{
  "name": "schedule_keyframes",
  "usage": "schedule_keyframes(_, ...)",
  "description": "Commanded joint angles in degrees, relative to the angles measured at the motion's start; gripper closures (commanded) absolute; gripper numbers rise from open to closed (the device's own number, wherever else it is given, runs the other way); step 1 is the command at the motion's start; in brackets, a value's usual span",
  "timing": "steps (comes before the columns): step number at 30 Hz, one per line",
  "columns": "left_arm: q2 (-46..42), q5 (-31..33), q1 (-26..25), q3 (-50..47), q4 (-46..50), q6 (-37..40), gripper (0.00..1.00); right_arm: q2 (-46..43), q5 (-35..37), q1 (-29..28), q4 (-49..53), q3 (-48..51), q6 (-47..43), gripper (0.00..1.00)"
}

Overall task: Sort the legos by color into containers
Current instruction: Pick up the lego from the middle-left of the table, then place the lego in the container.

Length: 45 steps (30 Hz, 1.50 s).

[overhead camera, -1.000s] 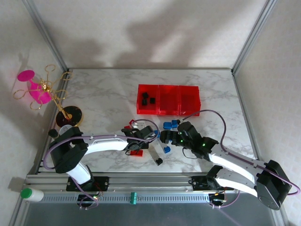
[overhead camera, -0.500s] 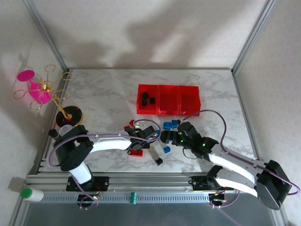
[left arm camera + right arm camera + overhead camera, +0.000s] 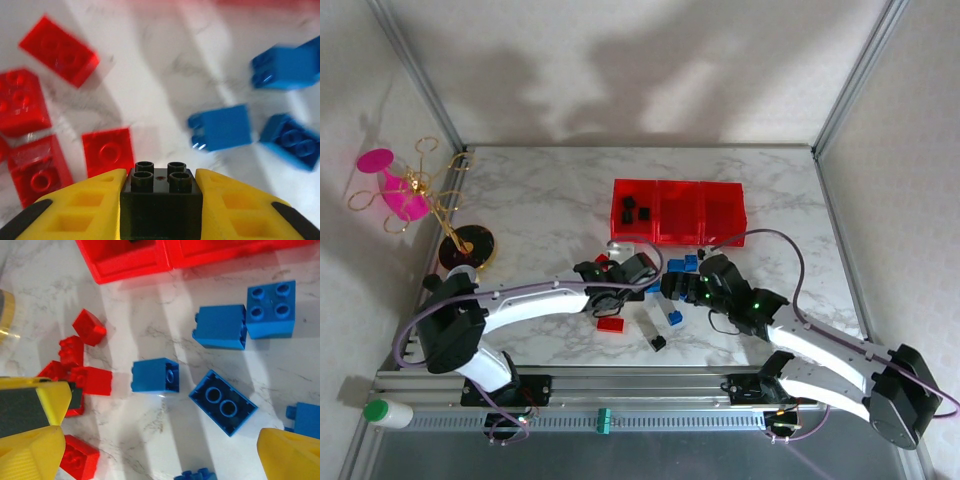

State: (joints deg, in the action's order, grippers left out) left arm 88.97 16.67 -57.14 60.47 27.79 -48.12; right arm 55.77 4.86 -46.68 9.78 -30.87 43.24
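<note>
The black brick sits with its studs showing between the yellow fingers of my left gripper, which are closed against its two sides. Ahead of it, loose legos lie on the marble table, red bricks to one side and blue bricks to the other. The containers stand farther back, with black bricks in the left bin. My right gripper hangs wide open over blue bricks, holding nothing.

No legible text, no labels, no brands, no numbers, no signs
</note>
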Motion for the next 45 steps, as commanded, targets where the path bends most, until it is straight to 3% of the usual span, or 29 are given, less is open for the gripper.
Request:
schedule_keyframes(1, 1.15, 4.54, 2.35, 6.66, 1.81, 4.37, 0.67, -1.41, 0.84, 1.76, 1.03, -2.65, -0.65, 0.01)
schedule_keyframes(8, 8.89, 5.61, 9.60, 18.65, 0.21, 11.20, 0.67, -2.73, -0.12, 6.51, 1.05, -3.84, -2.01, 0.01)
schedule_keyframes(17, 24.45, 4.78, 17.19, 32.04, -1.86, 15.58, 0.67, 0.26, -1.26, 8.60, -0.04, -5.49, -3.77, 0.01)
schedule_keyframes(28, 39.17, -0.32, 21.37, 45.73, -0.02, 18.59, 0.65, 2.05, -1.73, 9.06, -0.92, -5.33, -3.65, 0.01)
schedule_keyframes(34, 38.25, -0.43, 21.71, 46.02, 1.73, 19.46, 0.56, 1.32, -1.77, 9.15, -0.52, -5.26, -3.61, 0.01)
schedule_keyframes(41, 32.16, -2.09, 21.64, 41.91, 2.32, 20.21, 0.53, 1.93, -2.32, 9.15, 0.21, -6.08, -4.04, 0.01)
schedule_keyframes(45, 23.92, -5.40, 20.31, 33.15, -1.26, 19.90, 0.52, 1.51, -2.26, 9.15, 1.00, -6.24, -4.38, 0.01)
